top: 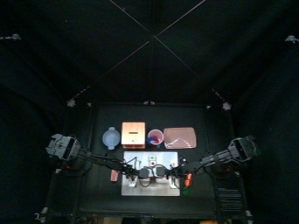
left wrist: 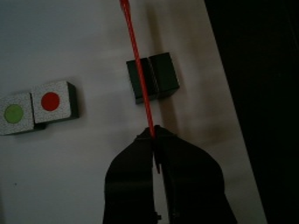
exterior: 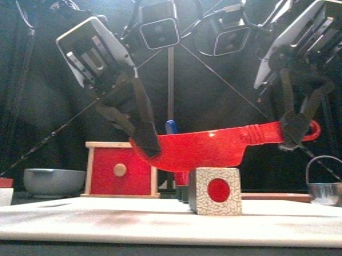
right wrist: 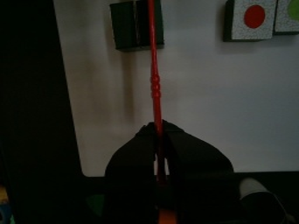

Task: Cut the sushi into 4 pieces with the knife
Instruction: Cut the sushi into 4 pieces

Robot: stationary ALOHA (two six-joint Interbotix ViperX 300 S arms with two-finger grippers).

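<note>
No word, number, brand or label can be read anywhere. The nearest thing to a sign is a block of small white print at the table's front right, too blurred to read. The upright sushi piece (exterior: pixel 215 191) on the cutting board (exterior: pixel 147 222) bears a red spot. In the left wrist view, the red-spotted piece (left wrist: pixel 52 101) and the green-spotted piece (left wrist: pixel 14 114) lie touching, side by side.

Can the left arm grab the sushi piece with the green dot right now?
Probably not: the left pincer is shut on the red knife, so it's busy. Nothing covers the green-dot piece on the white board, though.
</note>
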